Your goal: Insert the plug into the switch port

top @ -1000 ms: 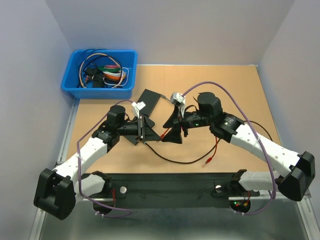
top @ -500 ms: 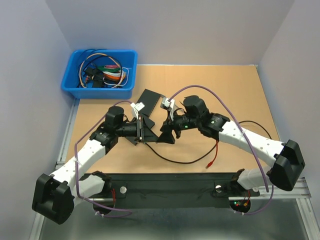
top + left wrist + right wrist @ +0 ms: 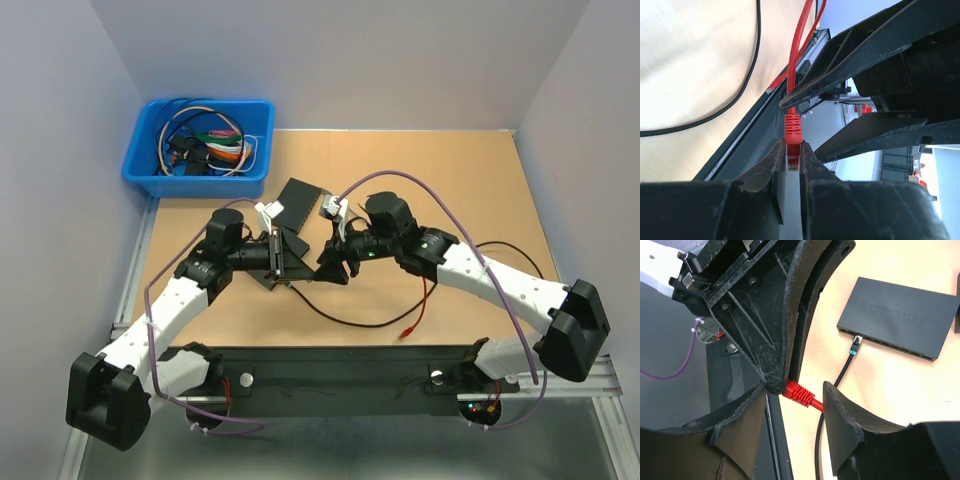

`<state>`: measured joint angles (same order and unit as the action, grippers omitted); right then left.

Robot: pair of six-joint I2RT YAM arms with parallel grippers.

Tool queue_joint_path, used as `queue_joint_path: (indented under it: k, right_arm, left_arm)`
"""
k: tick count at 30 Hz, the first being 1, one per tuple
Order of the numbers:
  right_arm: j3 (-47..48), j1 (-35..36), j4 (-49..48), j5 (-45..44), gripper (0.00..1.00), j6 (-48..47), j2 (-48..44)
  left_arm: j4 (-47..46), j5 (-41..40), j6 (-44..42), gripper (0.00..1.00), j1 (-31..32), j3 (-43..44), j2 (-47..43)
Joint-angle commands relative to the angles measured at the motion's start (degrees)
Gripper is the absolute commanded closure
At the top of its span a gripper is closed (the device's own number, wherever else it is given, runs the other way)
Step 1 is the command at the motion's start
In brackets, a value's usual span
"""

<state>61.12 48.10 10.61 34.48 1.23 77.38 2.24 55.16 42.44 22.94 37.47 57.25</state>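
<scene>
The red plug point(image 3: 793, 129) sits pinched between my left gripper's point(image 3: 792, 152) fingers, its clear tip between the pads and its red cable point(image 3: 426, 298) trailing over the table. My right gripper point(image 3: 795, 389) is open, with a finger on each side of the plug's ribbed red boot point(image 3: 801, 394), right against the left gripper's fingers point(image 3: 771, 315). In the top view the two grippers meet, left point(image 3: 278, 258) and right point(image 3: 334, 264). The black switch point(image 3: 900, 315) lies flat beyond them, also seen in the top view point(image 3: 298, 200). A black cable with a teal plug point(image 3: 855, 346) is in one of its ports.
A blue bin point(image 3: 200, 148) of coloured cables stands at the back left. A black cable point(image 3: 345, 318) loops over the wooden table towards the right. A black rail point(image 3: 330, 370) runs along the near edge.
My right arm has swung left and brought its open jaws around the red plug's boot at the left gripper. The left gripper has shifted slightly left. The red cable's loose end has slid left.
</scene>
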Motion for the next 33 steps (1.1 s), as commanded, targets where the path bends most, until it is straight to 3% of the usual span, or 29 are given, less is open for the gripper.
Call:
queue_joint_path:
  k: [1, 6, 14, 22, 32, 33]
  right_arm:
    - [0.4, 0.8, 2.7, 0.3, 0.45, -2.3, 0.6]
    - [1.5, 1.5, 4.7, 0.1, 0.36, -3.2, 2.3]
    - [1.8, 2.4, 5.6, -2.2, 0.37, -3.9, 3.6]
    - [2.7, 3.8, 7.0, -5.9, 0.54, -4.8, 5.8]
    - [3.1, 5.8, 7.5, -12.2, 0.64, -5.4, 7.8]
    - [3.2, 6.0, 7.5, -12.5, 0.72, -5.3, 7.9]
  left_arm:
    - [-2.3, 1.9, -0.8, 1.0, -1.8, 3.9, -2.5]
    - [-2.3, 2.7, -0.7, 1.0, -2.9, 4.6, -2.8]
    - [-1.1, 4.2, -0.2, 1.0, -4.1, 5.8, -2.8]
    - [-2.0, 5.2, 1.9, 1.0, -4.4, 6.4, -3.1]
    - [-7.9, 7.1, 7.8, 1.0, -4.6, 5.9, -4.3]
    - [-8.7, 7.2, 8.8, 1.0, -4.7, 5.8, -4.3]
